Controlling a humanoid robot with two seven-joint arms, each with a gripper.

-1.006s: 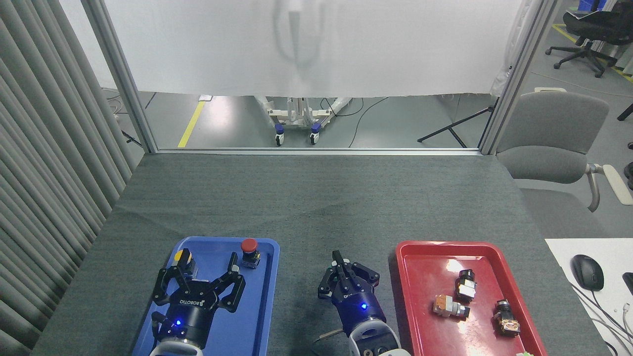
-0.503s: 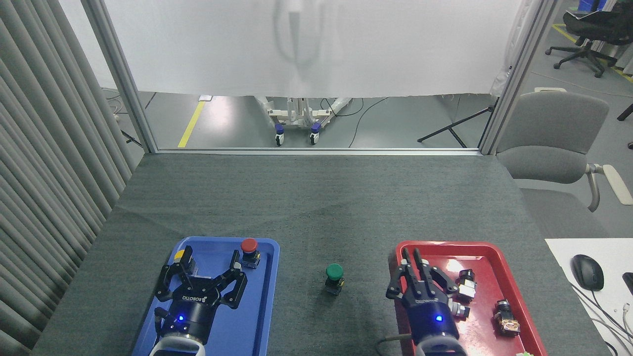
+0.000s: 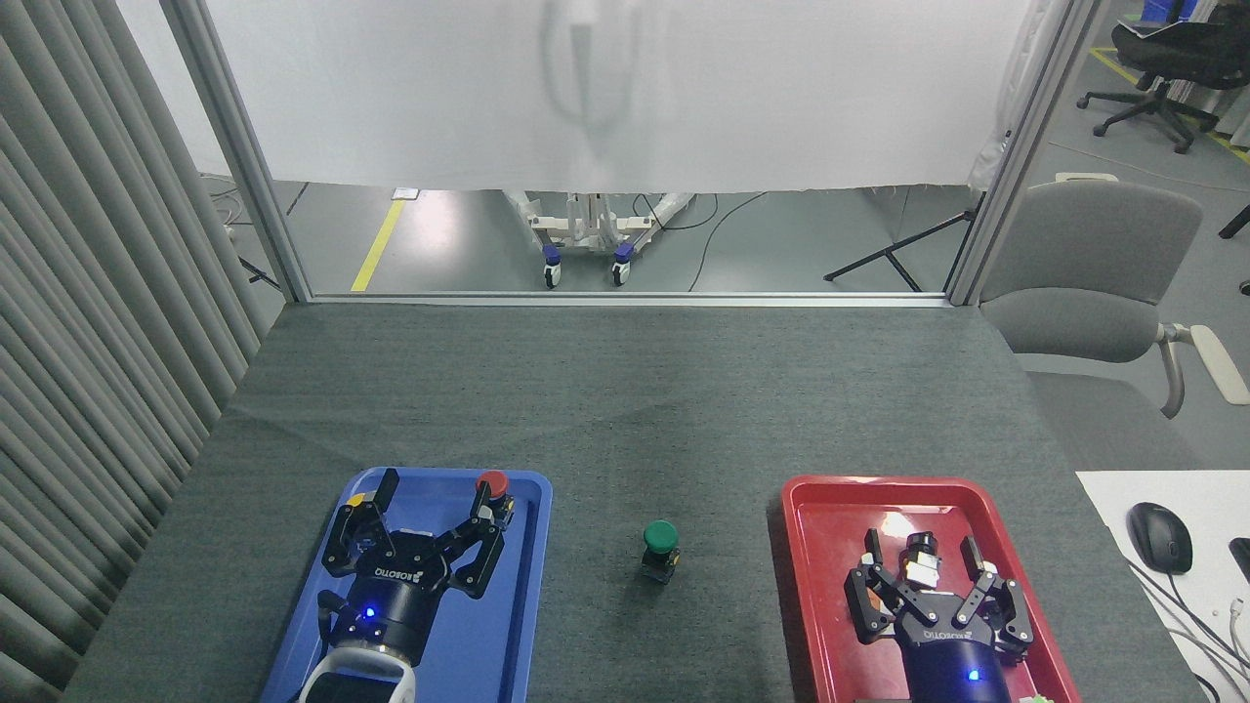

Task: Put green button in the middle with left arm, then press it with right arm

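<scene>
Here green button (image 3: pixel 661 535) sits between both grippers.

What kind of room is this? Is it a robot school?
Probably a robot testing lab inside an office. A cloth-covered table holds a blue tray and a red tray of push buttons, a white curtain screens it off, and office chairs stand nearby.

Both grippers are built of black linked fingers; white ROBOTIQ lettering is printed on the left gripper (image 3: pixel 430 522) and the right gripper (image 3: pixel 933 581); a blue light is lit on each dark wrist; a rounded white link (image 3: pixel 356 681) follows the left wrist.
</scene>
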